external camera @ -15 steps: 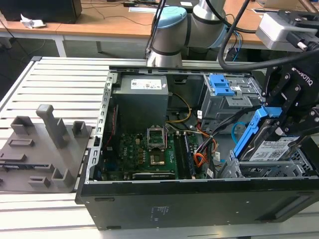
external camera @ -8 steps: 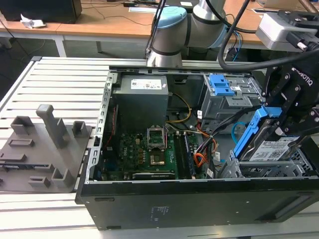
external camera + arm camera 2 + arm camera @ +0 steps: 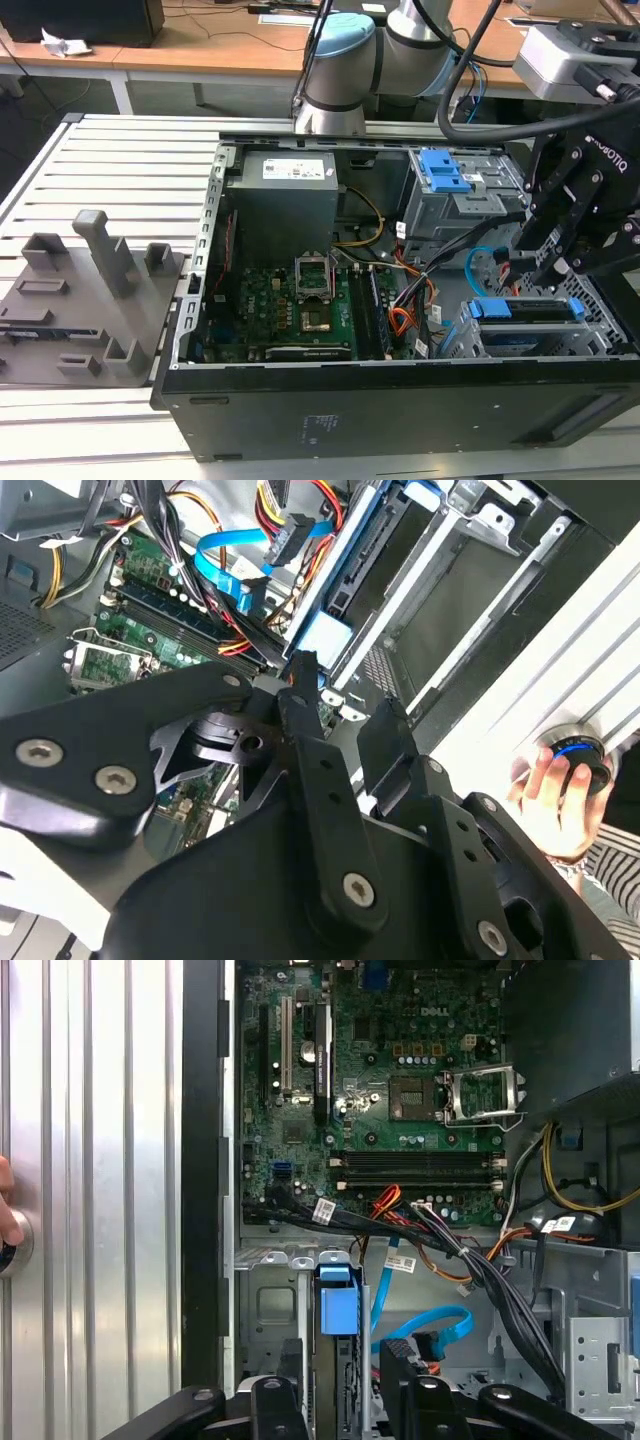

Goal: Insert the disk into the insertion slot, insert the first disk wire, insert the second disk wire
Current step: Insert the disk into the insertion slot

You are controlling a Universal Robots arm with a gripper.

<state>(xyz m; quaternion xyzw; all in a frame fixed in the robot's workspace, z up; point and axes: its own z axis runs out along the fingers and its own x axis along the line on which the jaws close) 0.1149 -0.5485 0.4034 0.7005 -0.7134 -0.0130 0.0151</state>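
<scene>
Nearest us in the exterior view, the black wall of the open computer case [image 3: 400, 405] runs along six o'clock, standing on the ribbed metal surface [image 3: 130, 160]. A grey fixture [image 3: 95, 290] lies on that surface at nine o'clock.

Just behind the wall, at four o'clock, the disk [image 3: 525, 309] sits inside the insertion slot [image 3: 605, 335], and its blue carrier shows at the cage's open side. The pincer [image 3: 562, 262] hangs over the slot at three o'clock. In the second wrist view its two fingers [image 3: 300, 695] stand apart with nothing between them, so we read it as partly open and empty.

At ten o'clock from the disk, the second disk wire [image 3: 478, 256] curves in a light blue loop. The first disk wire [image 3: 285, 532] ends in its dark plug near the disk's end. We cannot tell whether either plug is seated.

Farther in, the motherboard [image 3: 290, 300] covers the case floor, with the power supply [image 3: 285, 200] behind it at twelve o'clock. The blue latch [image 3: 445, 170] tops the taller grey cage at one o'clock. Farthest stands the arm [image 3: 335, 60].

In the second wrist view a person's hand [image 3: 550, 795] grips a round knob [image 3: 578, 752] beside the case.
</scene>
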